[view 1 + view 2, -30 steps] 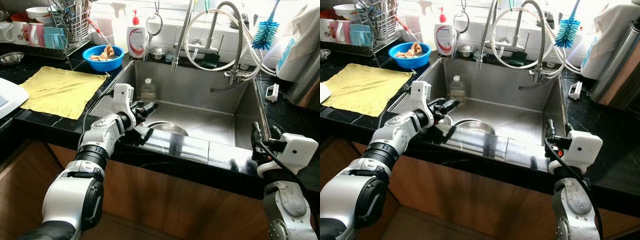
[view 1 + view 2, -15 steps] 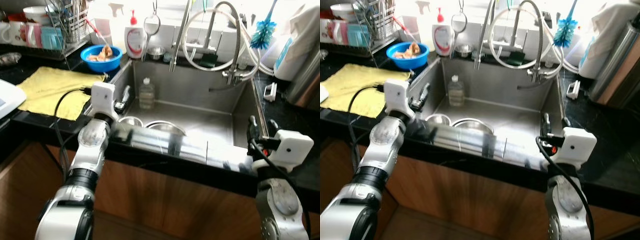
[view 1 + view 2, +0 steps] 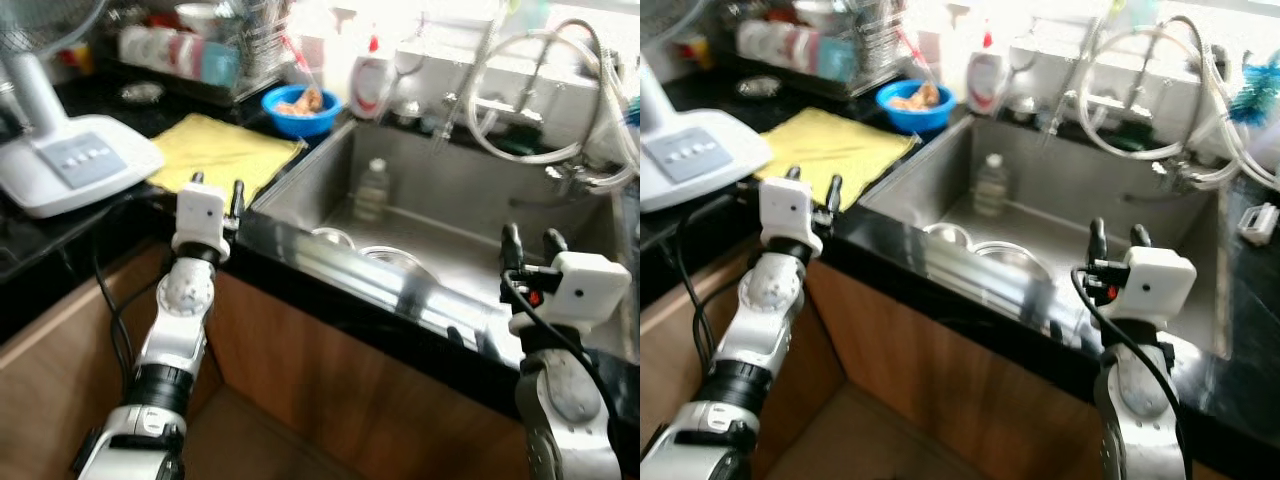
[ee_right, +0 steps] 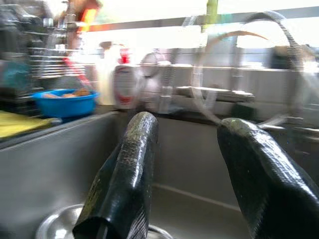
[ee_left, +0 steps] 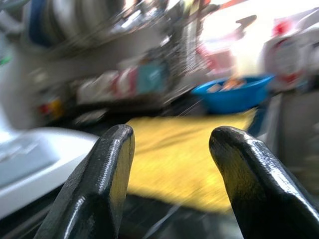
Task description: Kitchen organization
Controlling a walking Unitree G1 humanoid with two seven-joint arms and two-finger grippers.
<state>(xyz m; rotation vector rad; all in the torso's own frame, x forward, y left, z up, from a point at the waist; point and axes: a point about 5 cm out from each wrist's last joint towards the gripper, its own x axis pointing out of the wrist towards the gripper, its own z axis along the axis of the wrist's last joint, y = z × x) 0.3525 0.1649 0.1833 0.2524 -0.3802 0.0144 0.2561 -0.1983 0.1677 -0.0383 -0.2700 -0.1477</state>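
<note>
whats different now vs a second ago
The left gripper has pulled back out of the sink and now points, open and empty, at the yellow cloth on the counter. The camera has swung left too. The right gripper stays open over the sink's front edge; the bowls and bottle lie as before.

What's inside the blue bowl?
The blue bowl holds some pale orange and tan bits, maybe food scraps, heaped in the middle. The picture is too blurry to say what they are, and the heap hides the bottom of the bowl.

White fan base (image 3: 70, 165), coiled hoses (image 3: 560, 75)
</note>
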